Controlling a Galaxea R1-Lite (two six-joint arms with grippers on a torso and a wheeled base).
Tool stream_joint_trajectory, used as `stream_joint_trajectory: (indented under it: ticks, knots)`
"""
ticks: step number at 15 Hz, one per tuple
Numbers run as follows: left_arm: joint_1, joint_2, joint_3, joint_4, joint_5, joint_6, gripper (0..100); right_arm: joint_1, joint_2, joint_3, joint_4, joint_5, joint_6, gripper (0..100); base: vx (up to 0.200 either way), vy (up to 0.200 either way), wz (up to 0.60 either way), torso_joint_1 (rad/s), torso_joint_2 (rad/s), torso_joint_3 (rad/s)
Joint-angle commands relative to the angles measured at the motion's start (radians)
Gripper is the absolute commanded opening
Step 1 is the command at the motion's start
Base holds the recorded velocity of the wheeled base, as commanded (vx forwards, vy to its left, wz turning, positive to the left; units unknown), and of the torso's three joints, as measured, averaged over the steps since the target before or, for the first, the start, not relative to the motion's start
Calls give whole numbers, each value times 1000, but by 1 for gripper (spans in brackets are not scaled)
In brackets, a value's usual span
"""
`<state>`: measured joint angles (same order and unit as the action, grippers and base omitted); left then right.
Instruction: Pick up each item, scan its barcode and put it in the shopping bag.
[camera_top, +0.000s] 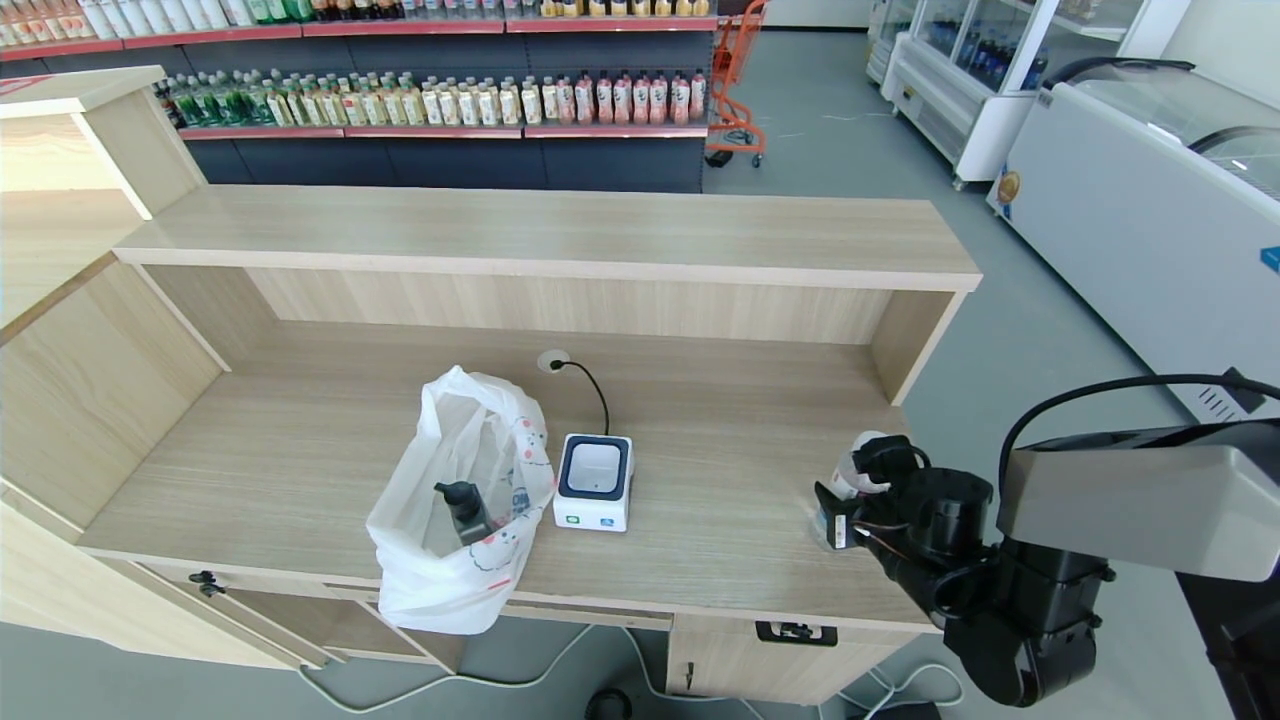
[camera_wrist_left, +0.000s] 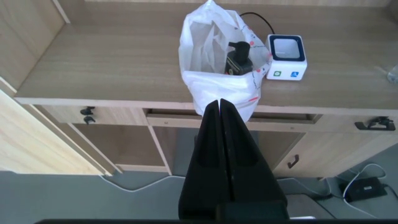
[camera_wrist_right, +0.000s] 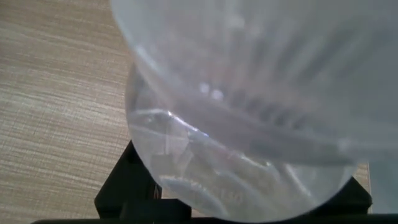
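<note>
A white plastic shopping bag (camera_top: 440, 560) stands open near the counter's front edge, with a black pump bottle (camera_top: 465, 510) inside it. Just right of the bag sits the small white barcode scanner (camera_top: 594, 482). At the counter's right end my right gripper (camera_top: 862, 492) is shut on a clear bottle (camera_top: 848, 478) with a white cap. In the right wrist view that clear bottle (camera_wrist_right: 249, 93) sits between the dark fingers (camera_wrist_right: 121, 193). My left gripper (camera_wrist_left: 220, 104) is shut and holds nothing. It hangs in front of and above the counter edge, pointing at the bag (camera_wrist_left: 211, 81) and scanner (camera_wrist_left: 287, 56).
A black cable (camera_top: 598, 395) runs from the scanner to a hole at the back of the wooden counter (camera_top: 720, 440). A raised shelf (camera_top: 550, 235) overhangs the back and wooden side walls close both ends. Drawer handles (camera_wrist_left: 87, 113) sit under the front edge.
</note>
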<state>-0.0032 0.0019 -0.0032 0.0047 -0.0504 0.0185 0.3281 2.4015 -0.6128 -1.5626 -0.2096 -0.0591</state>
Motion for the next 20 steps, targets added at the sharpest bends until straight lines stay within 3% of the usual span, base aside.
stream_joint_trajectory:
  ticks: [1, 3, 5, 8, 9, 10, 11, 14, 20]
  knots:
    - [0, 0, 0, 0, 0, 0, 0, 5, -16, 10, 4, 1, 5, 0, 0, 0, 0, 0, 0, 0]
    - [0, 0, 0, 0, 0, 0, 0, 5, -139, -4, 64, 9, 39, 0, 0, 0, 0, 0, 0, 0]
    - [0, 0, 0, 0, -2, 0, 0, -17, -410, -22, 279, 82, 133, 0, 0, 0, 0, 0, 0, 0]
    - [0, 0, 0, 0, 0, 0, 0, -69, -835, -13, 737, 360, 269, 0, 0, 0, 0, 0, 0, 0]
    - [0, 0, 0, 0, 0, 0, 0, -70, -983, -21, 872, 518, 325, 0, 0, 0, 0, 0, 0, 0]
    - [0, 0, 0, 0, 0, 0, 0, -72, -1033, -22, 909, 582, 340, 0, 0, 0, 0, 0, 0, 0]
    - [0, 0, 0, 0, 0, 0, 0, -73, -1165, -27, 975, 776, 375, 0, 0, 0, 0, 0, 0, 0]
    - [0, 0, 0, 0, 0, 0, 0, -69, -1295, -33, 981, 1078, 470, 0, 0, 0, 0, 0, 0, 0]
    - [0, 0, 0, 0, 0, 0, 0, -23, -1366, -48, 984, 1247, 550, 0, 0, 0, 0, 0, 0, 0]
